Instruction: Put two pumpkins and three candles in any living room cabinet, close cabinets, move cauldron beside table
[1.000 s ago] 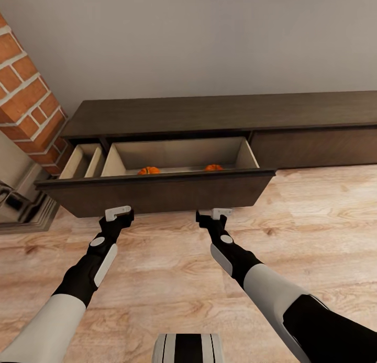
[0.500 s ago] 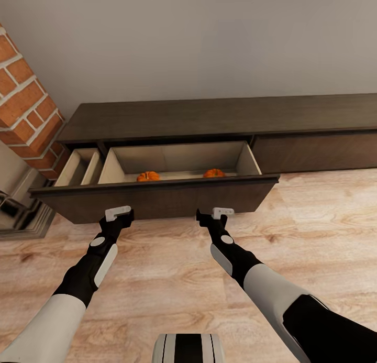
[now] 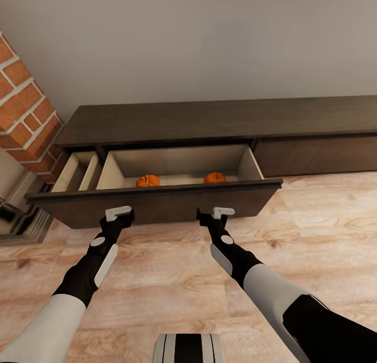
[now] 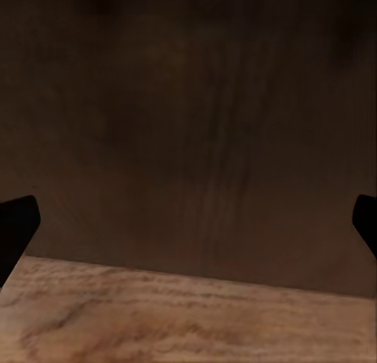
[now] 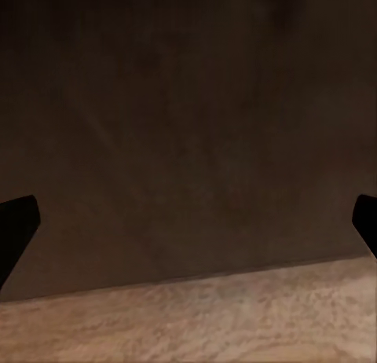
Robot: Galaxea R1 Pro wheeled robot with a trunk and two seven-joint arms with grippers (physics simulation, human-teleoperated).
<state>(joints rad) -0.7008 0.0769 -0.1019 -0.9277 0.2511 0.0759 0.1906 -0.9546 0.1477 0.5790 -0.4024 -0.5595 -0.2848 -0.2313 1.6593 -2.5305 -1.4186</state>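
Head view findings, nearest first: one striped part of the robot's body (image 3: 188,348) is seen at the lower edge. Two arms are extended forward over the pale wood floor (image 3: 324,227). The left gripper (image 3: 118,214) and the right gripper (image 3: 215,214) are each held just before the dark front panel (image 3: 157,206) of one pulled-out drawer; contact with the panel cannot be confirmed. In the left wrist view, two black fingertips (image 4: 16,225) are seen at opposite edges with the panel's wood grain between them, so the left gripper is recorded as spread wide and holding nothing. In the right wrist view the same is noted: two fingertips (image 5: 16,221) set wide apart, nothing between them.

Beyond the panel, the drawer's pale beige inside (image 3: 178,161) is exposed. Two pumpkins are counted within it: one (image 3: 148,181) toward the left, one (image 3: 214,177) toward the right, well apart, both partly hidden behind the panel's top edge. A narrower compartment (image 3: 78,172) is seen to the left of them, its contents not visible.

The drawer belongs to one long, low dark-brown cabinet (image 3: 220,119), set against a plain grey wall (image 3: 209,38). A closed front (image 3: 319,156) is noted at its right. One brick column (image 3: 23,106) stands at the left.
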